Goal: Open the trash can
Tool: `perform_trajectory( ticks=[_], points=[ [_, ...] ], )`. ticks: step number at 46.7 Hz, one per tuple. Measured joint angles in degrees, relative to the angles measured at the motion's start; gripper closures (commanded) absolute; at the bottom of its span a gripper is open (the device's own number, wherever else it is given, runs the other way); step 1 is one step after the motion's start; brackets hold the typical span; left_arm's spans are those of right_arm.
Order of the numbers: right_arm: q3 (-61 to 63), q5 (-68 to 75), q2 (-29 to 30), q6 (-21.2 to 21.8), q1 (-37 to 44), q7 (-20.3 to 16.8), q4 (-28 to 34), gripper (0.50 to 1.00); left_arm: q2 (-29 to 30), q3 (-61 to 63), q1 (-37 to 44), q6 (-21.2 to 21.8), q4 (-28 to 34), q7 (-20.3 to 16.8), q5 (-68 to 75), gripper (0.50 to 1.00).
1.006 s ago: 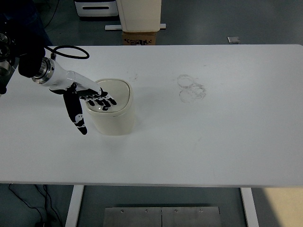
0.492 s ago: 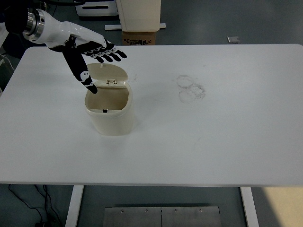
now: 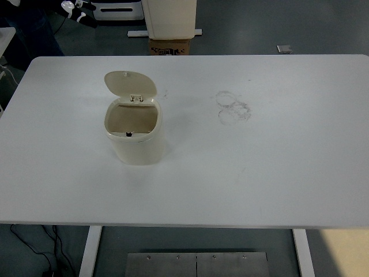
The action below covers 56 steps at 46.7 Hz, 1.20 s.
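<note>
A cream trash can (image 3: 138, 147) stands on the white table (image 3: 271, 173), left of centre. Its lid (image 3: 130, 84) is flipped up at the far side and the inside is open to view. Only a small black-and-white part of my left hand (image 3: 81, 10) shows at the top left edge, above the floor beyond the table and well clear of the can. It holds nothing that I can see. My right arm is out of view.
Faint ring marks (image 3: 233, 108) lie on the table right of the can. Beyond the far edge stand a cardboard box (image 3: 170, 46) and a cream cabinet (image 3: 169, 17). A small grey object (image 3: 283, 48) lies on the floor.
My left hand pressed on the can's lid, then lifted up and away to the top left corner. The lid sprang open and now stands upright.
</note>
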Motion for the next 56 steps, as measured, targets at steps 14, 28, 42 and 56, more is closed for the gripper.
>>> perform_trajectory(
  ticks=[14,28,42,56],
  points=[
    [0.0,0.0,0.0,0.0,0.0,0.0,0.0,0.509,-1.0,-4.4,9.2,6.9,10.3,-3.9,-12.7,0.500],
    [0.0,0.0,0.0,0.0,0.0,0.0,0.0,0.509,-6.9,-17.5,24.2,6.9,19.5,-6.2,-20.1,0.500],
    [0.0,0.0,0.0,0.0,0.0,0.0,0.0,0.509,-16.3,-24.3,34.3,6.6,27.2,-11.1,-20.0,0.500],
    [0.0,0.0,0.0,0.6,0.0,0.0,0.1,0.509,-24.0,-25.1,34.8,7.4,37.4,-19.4,-20.3,0.500]
  ],
)
